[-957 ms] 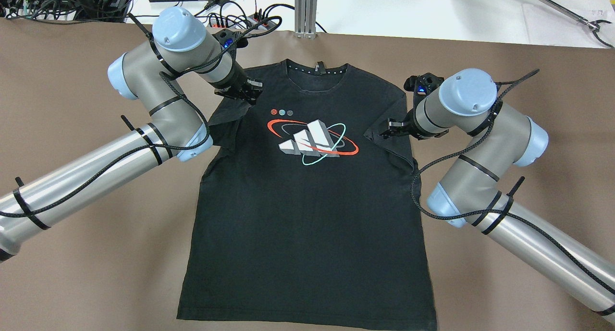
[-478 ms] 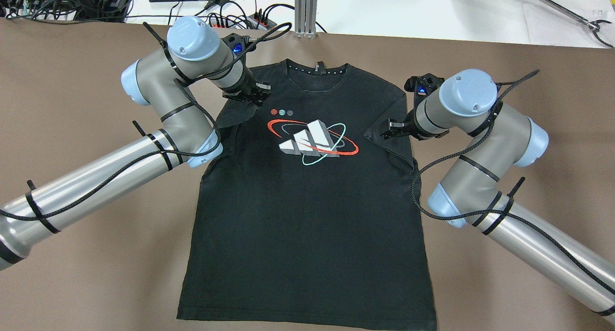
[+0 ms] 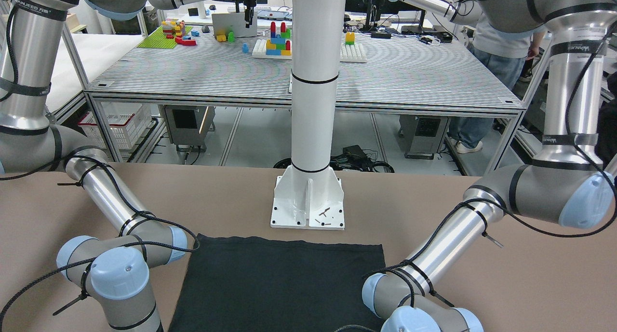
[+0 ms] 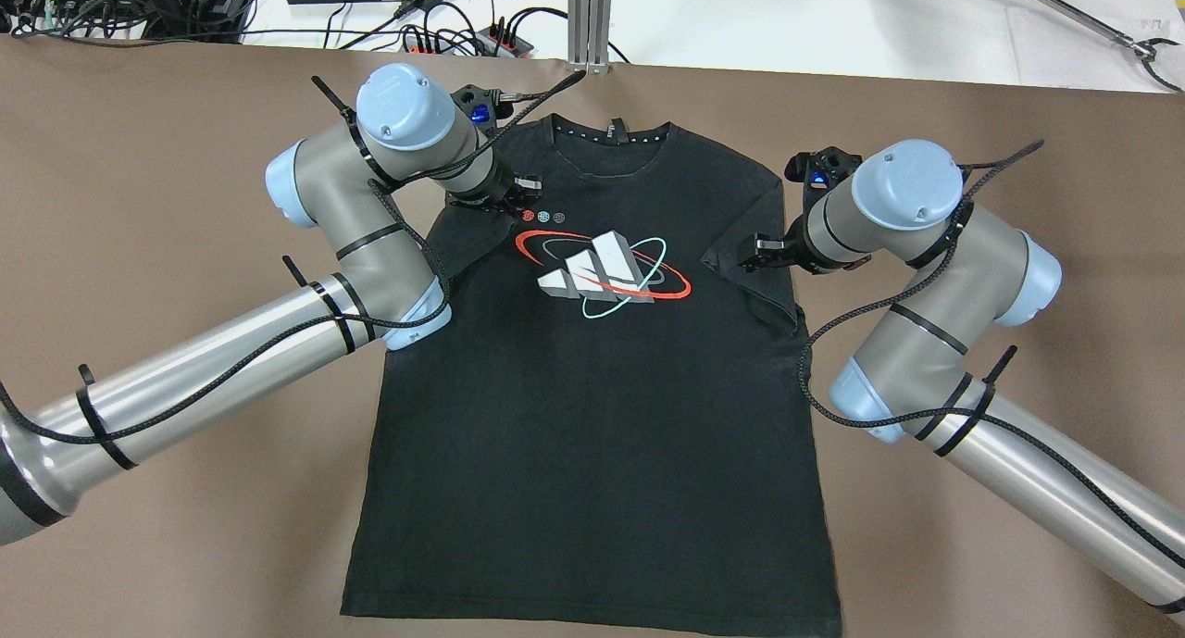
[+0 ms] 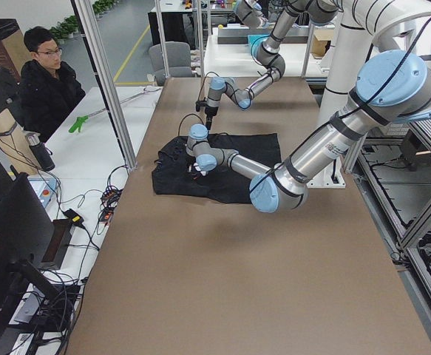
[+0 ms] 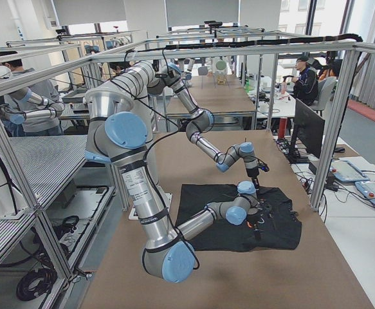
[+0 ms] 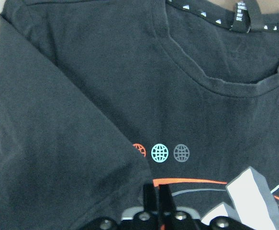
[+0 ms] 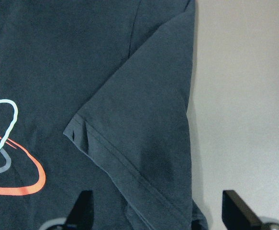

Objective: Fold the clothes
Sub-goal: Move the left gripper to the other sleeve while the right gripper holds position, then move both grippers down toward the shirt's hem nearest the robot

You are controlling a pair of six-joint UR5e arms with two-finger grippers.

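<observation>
Brown table [image 4: 139, 203] holds black printed T-shirt [image 4: 592, 416], sleeves infolded.

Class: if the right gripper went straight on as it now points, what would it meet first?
Most likely the folded-in sleeve of the black T-shirt; the open right gripper points down at it. Height above it is unclear.
</observation>
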